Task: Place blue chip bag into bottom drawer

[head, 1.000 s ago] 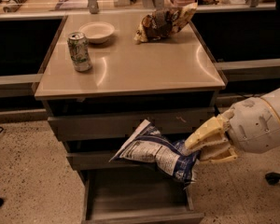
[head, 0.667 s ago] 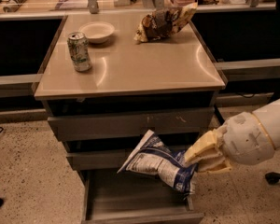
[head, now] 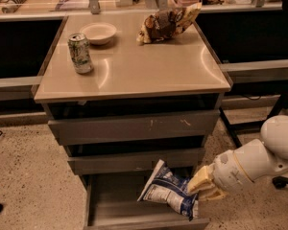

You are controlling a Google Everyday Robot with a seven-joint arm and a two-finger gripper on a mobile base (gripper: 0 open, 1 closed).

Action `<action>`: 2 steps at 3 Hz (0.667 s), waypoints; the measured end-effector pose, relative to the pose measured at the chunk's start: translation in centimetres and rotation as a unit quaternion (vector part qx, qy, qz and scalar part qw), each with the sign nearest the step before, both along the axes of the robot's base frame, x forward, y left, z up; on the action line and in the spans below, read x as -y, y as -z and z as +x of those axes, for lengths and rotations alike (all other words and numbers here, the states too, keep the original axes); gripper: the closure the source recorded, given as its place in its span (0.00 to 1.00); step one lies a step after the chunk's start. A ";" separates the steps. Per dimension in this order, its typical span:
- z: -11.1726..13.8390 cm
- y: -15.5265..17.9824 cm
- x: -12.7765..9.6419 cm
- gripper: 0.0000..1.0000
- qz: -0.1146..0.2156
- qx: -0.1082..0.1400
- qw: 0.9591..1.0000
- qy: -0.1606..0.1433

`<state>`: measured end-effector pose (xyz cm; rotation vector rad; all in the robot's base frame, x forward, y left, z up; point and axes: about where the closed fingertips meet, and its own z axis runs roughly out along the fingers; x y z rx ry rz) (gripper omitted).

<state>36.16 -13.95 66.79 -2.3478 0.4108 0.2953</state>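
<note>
Speckled beige flooring [head: 24,166] fills my feed on the left, and a grey cabinet with a tan top [head: 134,71] stands on it in the middle. On that top, toward the left, I see a green-and-white can [head: 80,53] standing upright, with a shallow pale bowl [head: 99,32] just behind it to the right. Farther right, at the back edge, lies a brown-and-yellow snack bag [head: 168,22].

Below the top, two grey drawers with scuffed fronts [head: 134,127] are pushed in. The bottom drawer [head: 116,202] beneath them is pulled out toward me, and I can see the floor of its tray.

The blue chip bag [head: 170,191] is over the right half of that open drawer, tilted. Its upper left corner overlaps the middle drawer front, and its lower right end hangs near the drawer's front right corner. I cannot tell whether it touches the tray floor.

The gripper [head: 204,186] comes in from the right at drawer height. Its yellowish fingers [head: 200,178] are clamped on the bag's right end, and the white arm [head: 259,159] rises away toward the right edge.
</note>
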 end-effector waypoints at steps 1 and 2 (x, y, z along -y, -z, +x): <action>0.0 0.0 0.0 1.00 0.000 0.000 1.000 0.000; 0.3 3.0 -0.1 1.00 -0.020 0.013 1.000 -0.004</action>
